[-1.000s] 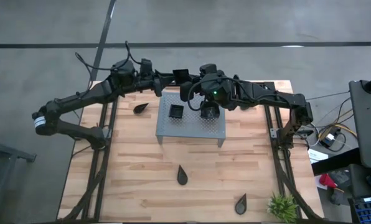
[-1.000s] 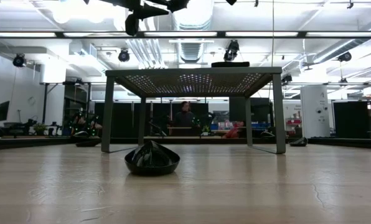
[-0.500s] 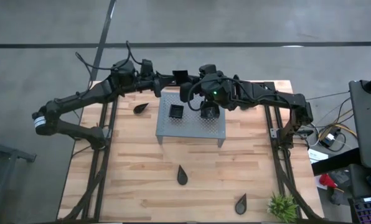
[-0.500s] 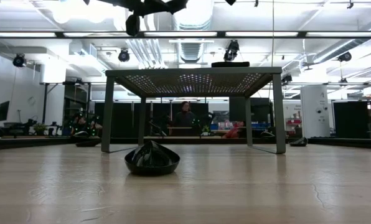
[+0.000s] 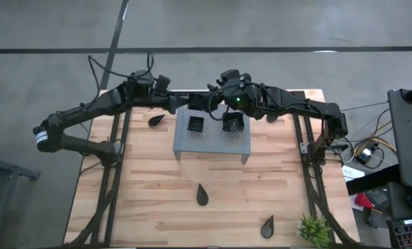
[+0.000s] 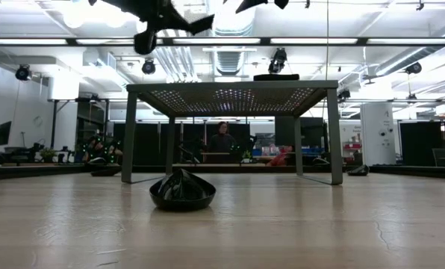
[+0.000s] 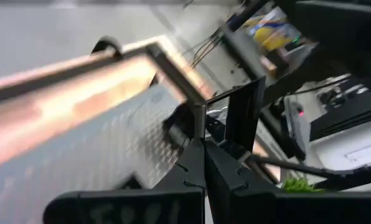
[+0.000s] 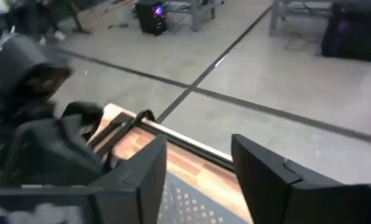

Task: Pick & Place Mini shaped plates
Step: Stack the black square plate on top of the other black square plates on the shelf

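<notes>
Counting three square plates (image 5: pixel 195 124), four teardrops (image 5: pixel 202 196)

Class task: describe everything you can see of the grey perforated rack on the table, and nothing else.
The grey perforated rack is a low metal stand with a flat rectangular top full of small holes, carried on four legs, level on the wooden table toward its far edge. Two square black plates, one beside the other, sit along its far half. Seen from table height, light shines through the holes and it is open underneath.
</notes>
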You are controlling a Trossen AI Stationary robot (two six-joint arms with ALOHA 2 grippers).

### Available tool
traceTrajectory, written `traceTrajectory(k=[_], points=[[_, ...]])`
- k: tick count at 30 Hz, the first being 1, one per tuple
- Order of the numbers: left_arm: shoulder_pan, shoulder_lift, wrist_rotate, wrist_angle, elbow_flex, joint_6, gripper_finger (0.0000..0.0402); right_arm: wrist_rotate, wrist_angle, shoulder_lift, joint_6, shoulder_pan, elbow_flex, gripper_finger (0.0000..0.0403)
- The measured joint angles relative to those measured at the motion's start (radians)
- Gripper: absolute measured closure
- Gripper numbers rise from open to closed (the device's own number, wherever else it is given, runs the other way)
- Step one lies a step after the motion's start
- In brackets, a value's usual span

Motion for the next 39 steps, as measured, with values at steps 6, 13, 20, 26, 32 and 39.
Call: traceTrajectory(k=[6,13,20,26,32,39], points=[[0.0,0.012,0.085,-0.179,0.0,-0.035,0.0401,-0.001,0.001,-0.004,-0.086,-0.005,0.0,0.0183],[0.001,0.073,0.119,-0.225,0.0,-0.071,0.0401,-0.001,0.003,-0.003,-0.071,-0.006,0.0,0.0168],[0.01,0.145,0.142,-0.264,0.0,-0.107,0.0401,-0.002,0.003,-0.002,-0.064,-0.006,0.0,0.0165],[0.031,0.173,0.135,-0.264,0.0,-0.144,0.04,-0.002,0.002,-0.001,-0.061,-0.006,0.0,0.0165],[0.04,0.177,0.15,-0.264,0.0,-0.159,0.0386,-0.003,0.002,-0.001,-0.061,-0.006,0.0,0.0165],[0.041,0.2,0.17,-0.264,0.0,-0.172,0.0352,-0.003,0.002,-0.001,-0.065,-0.007,0.0,0.0165]])
